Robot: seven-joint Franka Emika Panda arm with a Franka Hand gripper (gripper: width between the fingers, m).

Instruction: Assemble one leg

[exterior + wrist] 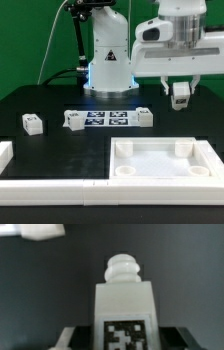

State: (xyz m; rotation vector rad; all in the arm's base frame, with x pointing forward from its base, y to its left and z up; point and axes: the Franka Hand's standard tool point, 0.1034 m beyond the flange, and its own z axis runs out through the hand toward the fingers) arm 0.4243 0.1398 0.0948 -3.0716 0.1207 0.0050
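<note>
My gripper (180, 88) hangs in the air at the exterior view's right, shut on one leg (180, 94), a stubby white block with a tag. It is well above the table and behind the large white square panel (128, 152). In the wrist view the held leg (122, 291) fills the middle, its knobbed tip (122, 266) pointing away and its tag between the dark fingers (76, 336). Three more legs lie on the black table: one at the left (32, 124), one by the marker board's left end (73, 120), one by its right end (143, 116).
The marker board (107, 119) lies mid-table in front of the robot base (108, 60). A white rail (50, 186) runs along the front edge, with a white block (5, 154) at the left. A blurred white part (40, 231) shows at the wrist view's corner.
</note>
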